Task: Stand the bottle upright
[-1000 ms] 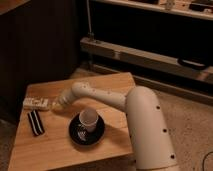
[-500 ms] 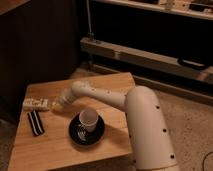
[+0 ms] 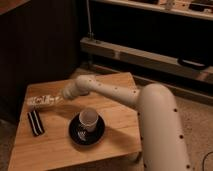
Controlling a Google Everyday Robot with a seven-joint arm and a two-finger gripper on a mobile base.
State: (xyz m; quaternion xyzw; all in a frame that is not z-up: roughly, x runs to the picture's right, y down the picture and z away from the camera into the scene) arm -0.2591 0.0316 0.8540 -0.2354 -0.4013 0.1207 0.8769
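Note:
The bottle [image 3: 41,101] is held on its side above the left part of the wooden table [image 3: 115,132]; it is whitish-cream with a dark-patterned label. My gripper [image 3: 59,98] is at the end of the white arm, reaching left across the table, right at the bottle's right end. The gripper's tip blends with the bottle, but the gripper holds it.
A flat black bar with white stripes [image 3: 35,122] lies in front of the bottle at the table's left. A white cup [image 3: 88,118] stands on a dark saucer [image 3: 86,131] mid-table. The arm's bulky white link [image 3: 162,125] covers the table's right side. A dark shelf [image 3: 150,55] stands behind.
The arm has shifted slightly; the gripper has risen, holding the bottle's right end. The bottle is still on its side but has been lifted off the table.

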